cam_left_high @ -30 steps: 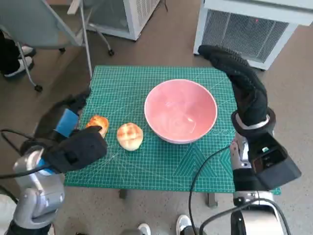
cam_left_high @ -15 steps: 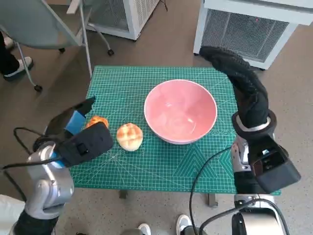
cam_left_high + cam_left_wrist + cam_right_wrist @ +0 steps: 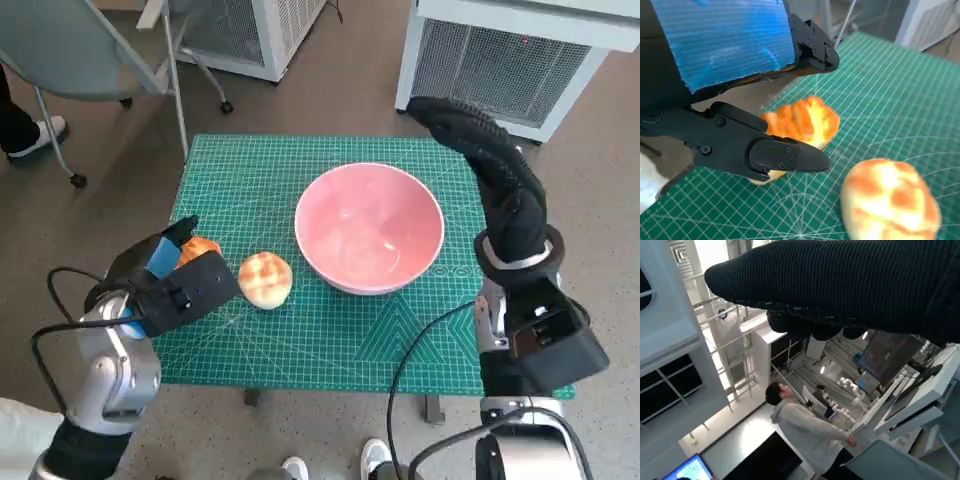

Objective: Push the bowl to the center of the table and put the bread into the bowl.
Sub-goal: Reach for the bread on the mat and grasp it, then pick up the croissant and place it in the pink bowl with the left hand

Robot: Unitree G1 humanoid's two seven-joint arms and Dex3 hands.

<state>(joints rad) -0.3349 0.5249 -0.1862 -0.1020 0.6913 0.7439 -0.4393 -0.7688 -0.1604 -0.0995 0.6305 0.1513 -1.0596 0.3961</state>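
A pink bowl point(image 3: 370, 228) stands empty on the green mat point(image 3: 260, 170), slightly right of the middle. Two golden bread rolls lie to its left: one point(image 3: 265, 278) point(image 3: 890, 200) close to the bowl, the other point(image 3: 202, 247) point(image 3: 802, 120) farther left. My left hand point(image 3: 160, 275) point(image 3: 725, 65) hovers at the farther roll, with spread fingers point(image 3: 770, 152) on either side of it; no firm grip shows. My gloved right hand point(image 3: 490, 165) point(image 3: 850, 285) is raised beside the bowl's right rim, fingers stretched out, holding nothing.
A chair point(image 3: 80, 50) stands past the table's far left corner and white cabinets point(image 3: 520, 60) behind it. Cables point(image 3: 420, 340) hang off the front edge. A person's shoe point(image 3: 40, 130) shows at far left. A person point(image 3: 807, 425) appears in the right wrist view.
My left hand has moved down, its fingers now around the farther roll. The right hand, bowl and nearer roll have stayed put.
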